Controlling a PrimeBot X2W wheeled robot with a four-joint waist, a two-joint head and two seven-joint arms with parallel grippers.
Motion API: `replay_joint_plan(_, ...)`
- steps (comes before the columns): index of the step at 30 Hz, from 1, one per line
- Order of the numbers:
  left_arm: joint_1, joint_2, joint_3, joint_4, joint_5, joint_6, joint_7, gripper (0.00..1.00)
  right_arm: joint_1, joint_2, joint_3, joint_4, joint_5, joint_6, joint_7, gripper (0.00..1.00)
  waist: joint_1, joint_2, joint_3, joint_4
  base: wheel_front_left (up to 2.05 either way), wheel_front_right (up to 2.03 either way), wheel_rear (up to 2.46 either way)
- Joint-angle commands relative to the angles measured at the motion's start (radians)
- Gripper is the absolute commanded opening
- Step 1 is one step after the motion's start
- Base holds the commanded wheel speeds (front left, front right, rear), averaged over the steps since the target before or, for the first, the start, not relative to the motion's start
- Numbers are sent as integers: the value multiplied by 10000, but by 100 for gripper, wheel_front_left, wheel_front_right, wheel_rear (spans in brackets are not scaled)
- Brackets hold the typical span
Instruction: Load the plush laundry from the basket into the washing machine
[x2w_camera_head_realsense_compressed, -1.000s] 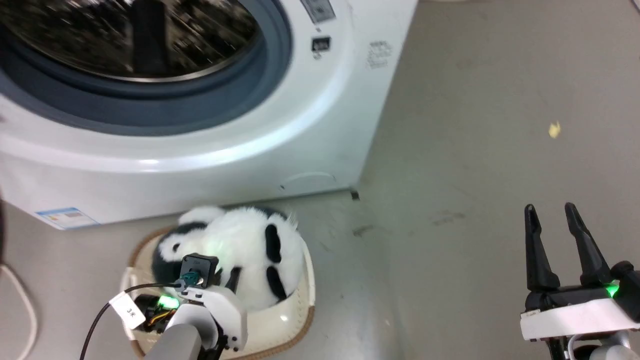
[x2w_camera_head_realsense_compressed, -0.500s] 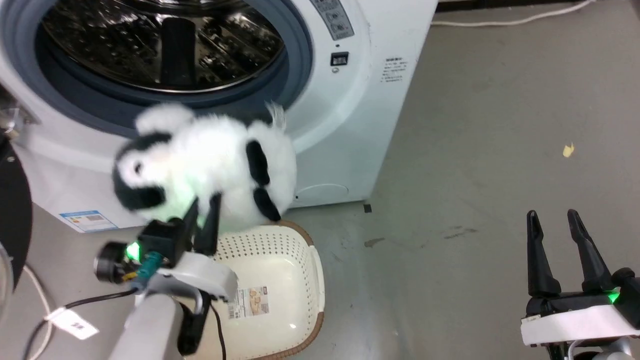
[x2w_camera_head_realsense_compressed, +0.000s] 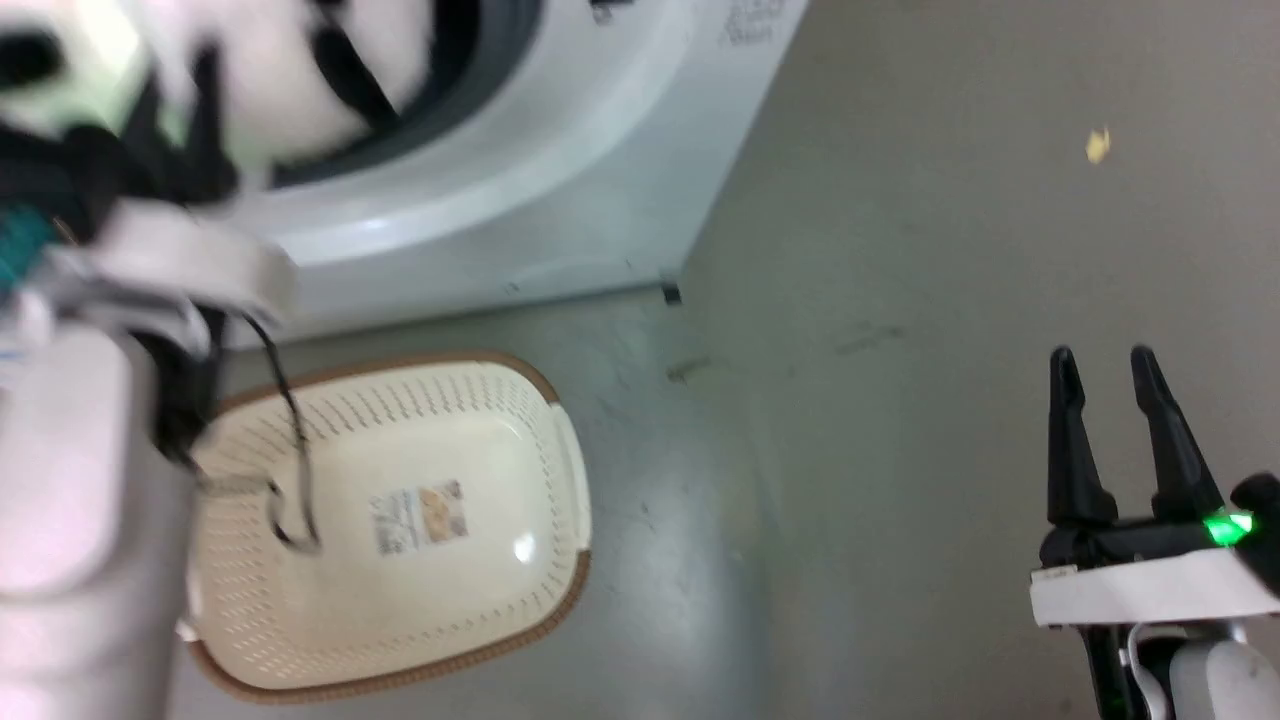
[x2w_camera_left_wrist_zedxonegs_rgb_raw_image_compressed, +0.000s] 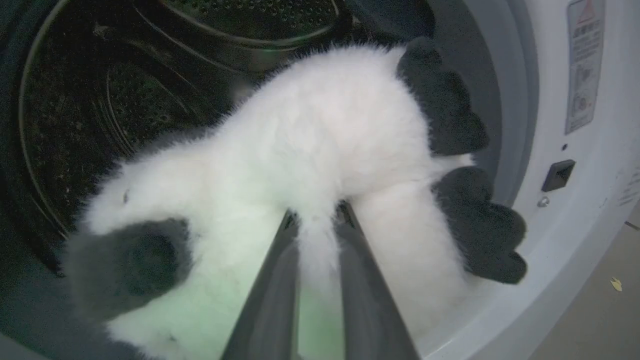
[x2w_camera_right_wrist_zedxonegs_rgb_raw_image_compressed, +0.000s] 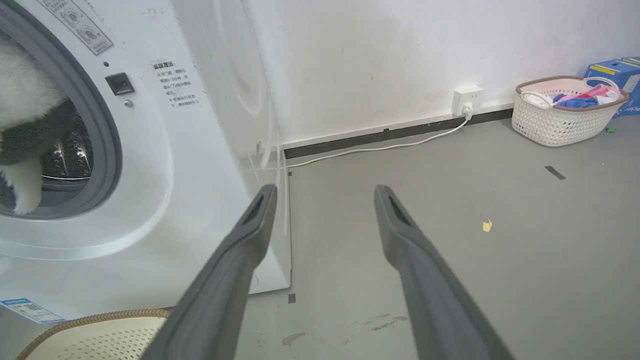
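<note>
The plush laundry (x2w_camera_left_wrist_zedxonegs_rgb_raw_image_compressed: 320, 145), a fluffy white toy with black limbs, hangs at the mouth of the washing machine (x2w_camera_left_wrist_zedxonegs_rgb_raw_image_compressed: 575, 225), partly inside the grey-ringed opening in front of the steel drum (x2w_camera_left_wrist_zedxonegs_rgb_raw_image_compressed: 100, 100). My left gripper (x2w_camera_left_wrist_zedxonegs_rgb_raw_image_compressed: 316, 220) is shut on a tuft of its white fur. In the head view the plush laundry (x2w_camera_head_realsense_compressed: 270, 70) and the left gripper (x2w_camera_head_realsense_compressed: 175, 110) sit blurred at the top left against the washing machine (x2w_camera_head_realsense_compressed: 560, 190). The basket (x2w_camera_head_realsense_compressed: 400, 520) stands on the floor below with a sticker on its bottom. My right gripper (x2w_camera_head_realsense_compressed: 1105, 365) is open at the lower right, holding nothing.
A second basket (x2w_camera_right_wrist_zedxonegs_rgb_raw_image_compressed: 567, 110) full of coloured clothes stands by the far wall beside blue boxes (x2w_camera_right_wrist_zedxonegs_rgb_raw_image_compressed: 617, 75). A white cable (x2w_camera_right_wrist_zedxonegs_rgb_raw_image_compressed: 380, 147) runs from a wall socket (x2w_camera_right_wrist_zedxonegs_rgb_raw_image_compressed: 467, 100) along the skirting. Small yellow scrap (x2w_camera_head_realsense_compressed: 1098, 146) lies on the grey floor.
My left arm has lifted the plush laundry out of the basket and up to the washing machine's opening. The basket now stands without it. The head camera has shifted. The right gripper stays put.
</note>
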Motion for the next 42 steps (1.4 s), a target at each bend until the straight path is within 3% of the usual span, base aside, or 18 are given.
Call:
replay_joint_plan(1, -502, 172, 61, 70, 76, -55, 156, 0, -239, -4, 61, -33, 117, -7, -44, 100, -1, -1, 854, -580, 0, 0, 0)
replay_joint_plan(4, -1587, 571, 105, 605, 177, -107, 764, 0, -500, -4, 183, -1, 357, -7, -44, 100, -1, -1, 1379, -921, 0, 0, 0)
replay_joint_plan(7, -4446, 1419, -95, 2397, 724, -216, 1847, 0, -884, -4, 392, 106, 844, -7, -44, 100, -1, -1, 2292, -1564, 0, 0, 0)
replay_joint_plan(11, -5944, 1799, -230, 3654, 1045, -212, 2153, 0, -1006, -4, 560, 151, 1052, -7, -44, 100, -1, -1, 2656, -1806, 0, 0, 0)
replay_joint_plan(18, -6949, 2051, -719, 5737, 1446, -329, 2767, 0, -1062, -4, 680, 202, 1211, -7, -44, 100, -1, -1, 2907, -1905, 0, 0, 0)
replay_joint_plan(25, -7111, 1864, -967, 6754, 1425, -396, 2399, 0, -1112, -4, 572, 202, 1060, -7, -44, 100, -1, -1, 2780, -1642, 0, 0, 0)
replay_joint_plan(26, -7095, 1820, -987, 6880, 1404, -397, 2320, 25, -1111, -4, 551, 188, 1015, -7, -44, 100, -1, -1, 2720, -1588, 0, 0, 0)
replay_joint_plan(27, -7070, 1775, -1013, 7007, 1388, -400, 2246, 100, -1110, -4, 525, 166, 968, -7, -44, 100, -1, -1, 2647, -1532, 0, 0, 0)
replay_joint_plan(38, -6016, 751, -796, 7965, 589, -415, 275, 100, -749, -4, -183, -19, 357, -7, -44, 100, -1, -1, 1042, -556, 0, 0, 0)
replay_joint_plan(42, -4875, 83, -784, 8041, 157, -653, -1052, 100, -346, -4, -535, -72, -148, -7, -44, 100, -1, -1, -217, 62, 0, 0, 0)
